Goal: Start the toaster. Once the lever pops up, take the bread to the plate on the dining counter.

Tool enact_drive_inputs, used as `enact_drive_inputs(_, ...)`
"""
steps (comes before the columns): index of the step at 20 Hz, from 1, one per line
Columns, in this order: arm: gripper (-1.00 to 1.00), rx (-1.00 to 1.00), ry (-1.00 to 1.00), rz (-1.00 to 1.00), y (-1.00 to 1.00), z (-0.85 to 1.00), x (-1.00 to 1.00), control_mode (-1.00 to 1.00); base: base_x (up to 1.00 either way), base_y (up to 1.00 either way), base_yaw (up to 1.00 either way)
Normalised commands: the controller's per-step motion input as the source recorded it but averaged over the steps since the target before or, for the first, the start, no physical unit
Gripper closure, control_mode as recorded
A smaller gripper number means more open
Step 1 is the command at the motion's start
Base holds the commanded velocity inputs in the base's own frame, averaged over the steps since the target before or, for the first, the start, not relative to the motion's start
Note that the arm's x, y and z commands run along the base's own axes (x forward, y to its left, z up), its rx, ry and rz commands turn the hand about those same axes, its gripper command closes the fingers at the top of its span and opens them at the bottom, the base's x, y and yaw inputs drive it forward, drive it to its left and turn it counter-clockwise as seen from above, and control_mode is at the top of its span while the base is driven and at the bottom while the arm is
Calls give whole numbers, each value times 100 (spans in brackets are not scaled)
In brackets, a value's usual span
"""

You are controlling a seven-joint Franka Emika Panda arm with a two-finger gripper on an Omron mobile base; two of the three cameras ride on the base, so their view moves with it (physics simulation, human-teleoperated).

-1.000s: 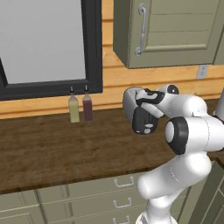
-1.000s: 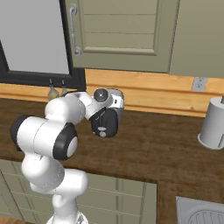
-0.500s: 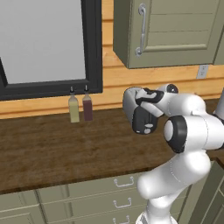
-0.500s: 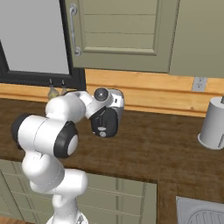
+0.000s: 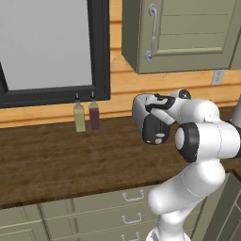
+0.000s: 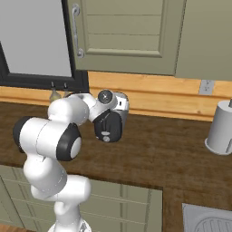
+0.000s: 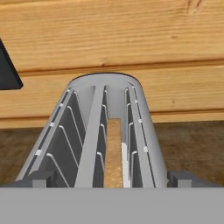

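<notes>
The toaster point(image 7: 105, 131) lies close under my hand, its silver slotted top running away toward the wood wall. The bread point(image 7: 114, 153), a thin tan slice, stands sunk in the right-hand slot. My gripper point(image 7: 113, 180) is open, with its fingertips point(image 7: 41, 178) spread wide past both sides of the toaster's near end and touching nothing. From the base, the toaster's black end panel point(image 5: 153, 129) point(image 6: 108, 126) faces me just below my wrist. The plate and the dining counter are out of view.
Two small bottles point(image 5: 80, 116) point(image 5: 94, 115) stand at the wall left of the toaster, under a dark-framed window point(image 5: 99, 52). A paper towel roll stands at the far right of the wood countertop point(image 6: 158, 154). A sink point(image 6: 208, 219) sits at the lower right.
</notes>
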Motion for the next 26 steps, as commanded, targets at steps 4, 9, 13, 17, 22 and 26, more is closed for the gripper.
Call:
enact_drive_inputs(4, -100, 0, 0, 0, 0, 0, 0, -100, 0, 0, 0)
enact_drive_inputs(9, -100, 0, 0, 0, 0, 0, 0, -100, 0, 0, 0)
enact_drive_inputs(13, -100, 0, 0, 0, 0, 0, 0, -100, 0, 0, 0)
enact_drive_inputs(17, -100, 0, 0, 0, 0, 0, 0, -100, 0, 0, 0)
enact_drive_inputs(22, -100, 0, 0, 0, 0, 0, 0, -100, 0, 0, 0)
enact_drive_inputs(26, -100, 0, 0, 0, 0, 0, 0, -100, 0, 0, 0)
